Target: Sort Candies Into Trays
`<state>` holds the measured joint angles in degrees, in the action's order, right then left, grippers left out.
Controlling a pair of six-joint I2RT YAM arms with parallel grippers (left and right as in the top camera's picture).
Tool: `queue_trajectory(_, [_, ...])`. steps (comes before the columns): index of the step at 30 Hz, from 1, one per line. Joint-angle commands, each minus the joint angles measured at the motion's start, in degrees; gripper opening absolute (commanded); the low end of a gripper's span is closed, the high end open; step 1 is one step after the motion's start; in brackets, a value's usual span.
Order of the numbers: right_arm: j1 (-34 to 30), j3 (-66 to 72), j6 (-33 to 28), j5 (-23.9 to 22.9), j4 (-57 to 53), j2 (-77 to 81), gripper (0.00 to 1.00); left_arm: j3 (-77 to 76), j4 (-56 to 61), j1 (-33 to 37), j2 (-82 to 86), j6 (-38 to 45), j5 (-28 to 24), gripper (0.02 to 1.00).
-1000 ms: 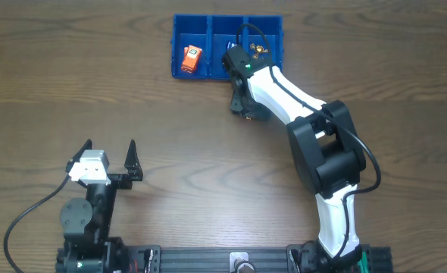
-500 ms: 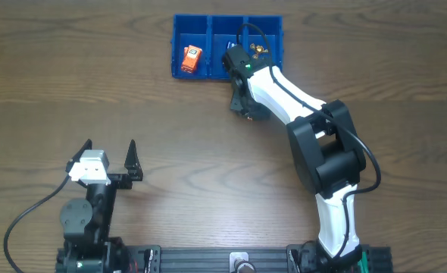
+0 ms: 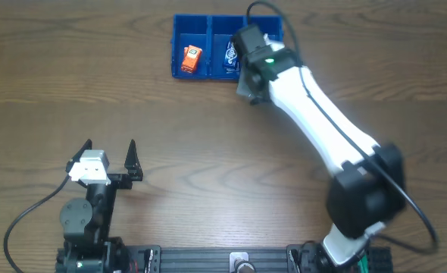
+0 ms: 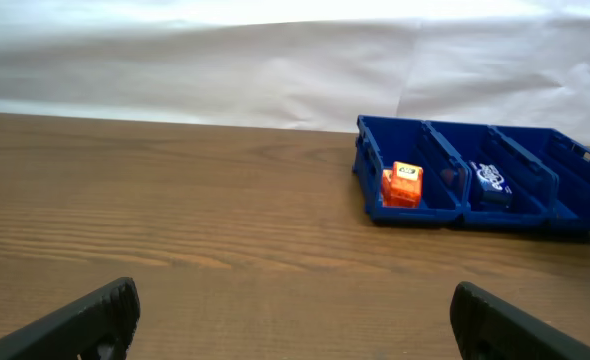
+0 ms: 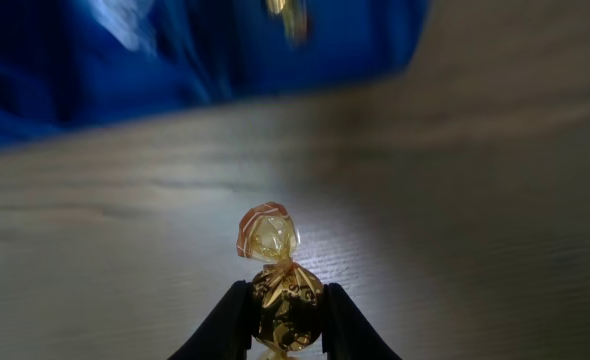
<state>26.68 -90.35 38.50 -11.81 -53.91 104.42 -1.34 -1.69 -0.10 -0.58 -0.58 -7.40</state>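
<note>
A gold-wrapped candy (image 5: 272, 262) is pinched between the fingers of my right gripper (image 5: 283, 305), which is shut on it and held above the wooden table just in front of the blue three-compartment tray (image 5: 95, 90). From above, the right gripper (image 3: 248, 87) hangs by the tray's (image 3: 175, 45) front edge, below the middle and right compartments. An orange candy (image 3: 192, 59) lies in the left compartment and a blue one (image 3: 230, 54) in the middle. My left gripper (image 3: 110, 152) stands open near its base, far from the tray (image 4: 415, 213).
The right arm's white link (image 3: 314, 114) stretches diagonally across the table's right half. A black cable (image 3: 263, 9) loops over the tray's right compartment. Bare wood lies between the left gripper (image 4: 295, 325) and the tray.
The right arm has straightened out and raised its gripper with the gold candy almost straight up. The left arm has kept still.
</note>
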Motion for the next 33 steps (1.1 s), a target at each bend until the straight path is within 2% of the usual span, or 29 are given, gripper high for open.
queue_trajectory(1, [-2.16, -4.42, -10.45, -7.96, 5.11, -3.13, 0.152, 1.07, -2.03, 0.17, 0.33, 0.42, -1.20, 0.998])
queue_trajectory(6, [-4.28, -4.42, -21.11, -8.13, 23.67, -0.22, 0.150, 1.07, -2.03, 0.17, 0.33, 0.42, -1.20, 0.998])
queue_trajectory(12, [-6.84, -4.39, -26.29, -9.07, 37.86, 8.02, 0.154, 1.07, -2.03, 0.17, 0.33, 0.42, -1.20, 0.998])
queue_trajectory(16, [-7.45, -4.39, -26.84, -11.10, 41.20, 12.61, 0.156, 1.07, -2.03, 0.17, 0.33, 0.42, -1.20, 0.998])
queue_trajectory(24, [-7.78, -4.39, -26.80, -11.10, 45.27, 15.74, 0.167, 1.07, -2.03, 0.17, 0.33, 0.42, -1.20, 0.998])
queue_trajectory(26, [-7.78, -4.39, -26.80, -11.10, 45.88, 15.78, 0.211, 1.07, -2.03, 0.17, 0.33, 0.39, -1.20, 0.998])
queue_trajectory(27, [-7.78, -4.39, -26.80, -11.10, 45.94, 15.78, 0.272, 1.07, -2.03, 0.17, 0.33, 0.42, -1.20, 0.998])
queue_trajectory(30, [-7.67, -4.39, -26.80, -11.02, 45.97, 15.82, 0.522, 1.07, -2.03, 0.17, 0.33, 0.39, -1.20, 0.998])
queue_trajectory(31, [-7.65, -4.39, -26.82, -10.93, 46.10, 15.82, 0.656, 1.07, -2.03, 0.17, 0.33, 0.42, -1.20, 0.998])
queue_trajectory(33, [-7.56, -4.39, -26.82, -10.45, 46.84, 15.82, 0.735, 1.07, -2.03, 0.17, 0.33, 0.42, -1.20, 0.998])
